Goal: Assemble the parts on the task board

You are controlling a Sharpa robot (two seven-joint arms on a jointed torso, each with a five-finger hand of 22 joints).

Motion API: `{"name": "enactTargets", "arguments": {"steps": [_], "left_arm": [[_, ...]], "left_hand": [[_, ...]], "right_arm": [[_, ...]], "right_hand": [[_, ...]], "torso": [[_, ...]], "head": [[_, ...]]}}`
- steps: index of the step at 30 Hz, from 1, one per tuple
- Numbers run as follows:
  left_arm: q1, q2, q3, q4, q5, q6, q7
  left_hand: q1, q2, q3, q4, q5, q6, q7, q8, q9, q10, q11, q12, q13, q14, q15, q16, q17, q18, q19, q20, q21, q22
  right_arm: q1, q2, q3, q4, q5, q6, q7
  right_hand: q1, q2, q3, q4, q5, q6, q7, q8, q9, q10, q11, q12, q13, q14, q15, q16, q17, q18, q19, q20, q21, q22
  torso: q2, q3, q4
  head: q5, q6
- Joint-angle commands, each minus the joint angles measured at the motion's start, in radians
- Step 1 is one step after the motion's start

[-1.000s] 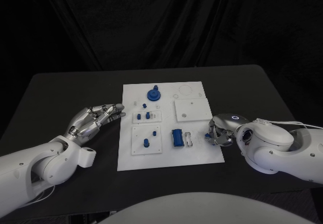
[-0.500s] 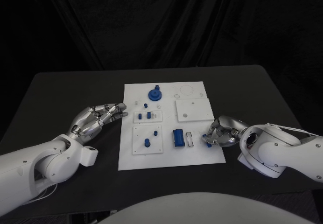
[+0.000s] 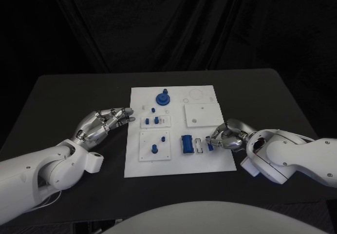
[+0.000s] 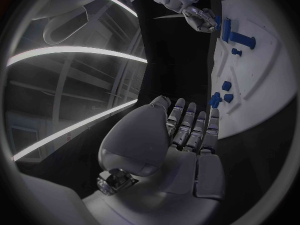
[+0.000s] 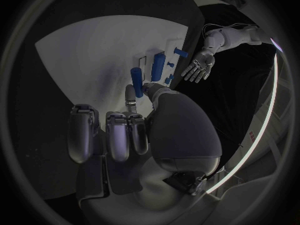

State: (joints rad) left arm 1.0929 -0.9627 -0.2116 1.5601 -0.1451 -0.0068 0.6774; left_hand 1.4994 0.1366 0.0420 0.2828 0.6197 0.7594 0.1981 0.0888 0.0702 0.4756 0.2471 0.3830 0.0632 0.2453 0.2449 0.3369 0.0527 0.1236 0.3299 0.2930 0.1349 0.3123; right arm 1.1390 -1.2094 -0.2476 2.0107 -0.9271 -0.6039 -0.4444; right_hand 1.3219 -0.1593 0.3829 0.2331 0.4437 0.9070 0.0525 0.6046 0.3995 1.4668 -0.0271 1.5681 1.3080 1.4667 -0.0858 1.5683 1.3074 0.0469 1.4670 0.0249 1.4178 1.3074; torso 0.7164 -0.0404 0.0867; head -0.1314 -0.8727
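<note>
Fingers (image 5: 134, 92) of the right hand (image 3: 228, 136) pinch a blue peg (image 5: 136, 77); next comes seating it on the task board (image 3: 179, 163). Left hand (image 3: 105, 123) spread, idle.

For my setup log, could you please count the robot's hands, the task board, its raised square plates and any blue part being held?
Hands: 2, left hand and right hand
Task board: 1
Raised square plates: 2
Blue part held, in the right hand: 1
Total: 6
</note>
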Motion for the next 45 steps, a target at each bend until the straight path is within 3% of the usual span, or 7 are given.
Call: {"name": "enactTargets", "arguments": {"steps": [1,7,15,20,45], "left_arm": [[-0.001,0.003,0.001,0.001,0.0,0.018,0.159],[-0.001,0.002,0.001,0.002,0.0,0.02,0.156],[-0.001,0.003,0.001,0.002,0.0,0.024,0.152],[-0.001,0.002,0.001,0.003,0.0,0.026,0.15],[-0.001,0.004,0.001,-0.002,0.0,0.035,0.141]], "left_hand": [[0.008,-0.001,0.007,-0.002,0.003,-0.002,0.016,0.0,0.001,0.002,0.007,0.001,0.0,0.005,0.0,0.005,0.001,-0.005,0.006,0.001,0.006,0.001],[0.008,-0.001,0.007,-0.002,0.003,-0.002,0.016,-0.001,0.001,0.002,0.007,0.001,0.0,0.005,0.0,0.007,0.001,-0.005,0.008,0.001,0.007,0.002],[0.009,-0.002,0.008,-0.002,0.003,-0.003,0.017,-0.001,0.001,0.001,0.007,0.0,0.0,0.006,0.001,0.007,0.001,-0.007,0.011,0.001,0.009,0.004],[0.009,-0.002,0.009,-0.002,0.003,-0.004,0.017,-0.001,0.0,0.0,0.008,0.0,0.0,0.007,0.002,0.008,0.001,-0.008,0.014,0.001,0.01,0.005],[0.011,-0.002,0.012,-0.003,0.004,-0.004,0.018,-0.002,0.001,0.0,0.01,-0.001,0.0,0.011,0.005,0.012,0.001,-0.01,0.02,0.001,0.014,0.008]], "right_arm": [[0.002,0.009,0.0,-0.003,0.056,-0.042,0.028],[0.002,0.029,0.0,-0.009,0.059,-0.038,0.026],[0.001,0.059,0.0,-0.024,0.06,-0.032,0.027],[0.0,0.072,0.0,-0.034,0.059,-0.027,0.017],[-0.007,0.083,-0.001,-0.045,0.014,0.001,-0.026]], "right_hand": [[-0.009,0.001,0.053,-0.045,-0.007,0.009,-0.016,-0.005,0.001,0.104,-0.008,0.003,0.263,0.104,-0.008,0.003,0.263,-0.009,0.043,-0.007,-0.004,0.213],[-0.014,0.001,0.054,-0.043,-0.011,0.007,-0.014,-0.008,0.002,0.104,-0.007,0.003,0.263,0.104,-0.007,0.003,0.263,-0.008,0.042,-0.007,-0.007,0.212],[-0.018,0.0,0.053,-0.041,-0.014,0.005,-0.013,-0.012,0.003,0.104,-0.006,0.003,0.263,0.104,-0.007,0.003,0.263,-0.007,0.04,-0.007,-0.011,0.21],[-0.019,0.001,0.053,-0.042,-0.011,0.001,-0.012,-0.015,0.003,0.104,-0.005,0.003,0.263,0.104,-0.006,0.003,0.263,-0.006,0.039,-0.006,-0.015,0.209],[-0.042,-0.003,0.038,-0.037,-0.011,-0.013,-0.003,-0.031,0.007,0.104,0.002,0.003,0.263,0.103,0.0,0.001,0.26,-0.004,0.035,-0.002,-0.024,0.206]], "torso": [[0.001,-0.0007,0.0006],[0.002,0.0008,-0.0021],[0.004,0.0007,0.0002],[0.004,0.001,0.0],[0.002,0.002,-0.0021]], "head": [[0.001,0.0],[0.008,0.0],[0.004,0.0],[0.008,0.0],[0.013,0.0]]}}
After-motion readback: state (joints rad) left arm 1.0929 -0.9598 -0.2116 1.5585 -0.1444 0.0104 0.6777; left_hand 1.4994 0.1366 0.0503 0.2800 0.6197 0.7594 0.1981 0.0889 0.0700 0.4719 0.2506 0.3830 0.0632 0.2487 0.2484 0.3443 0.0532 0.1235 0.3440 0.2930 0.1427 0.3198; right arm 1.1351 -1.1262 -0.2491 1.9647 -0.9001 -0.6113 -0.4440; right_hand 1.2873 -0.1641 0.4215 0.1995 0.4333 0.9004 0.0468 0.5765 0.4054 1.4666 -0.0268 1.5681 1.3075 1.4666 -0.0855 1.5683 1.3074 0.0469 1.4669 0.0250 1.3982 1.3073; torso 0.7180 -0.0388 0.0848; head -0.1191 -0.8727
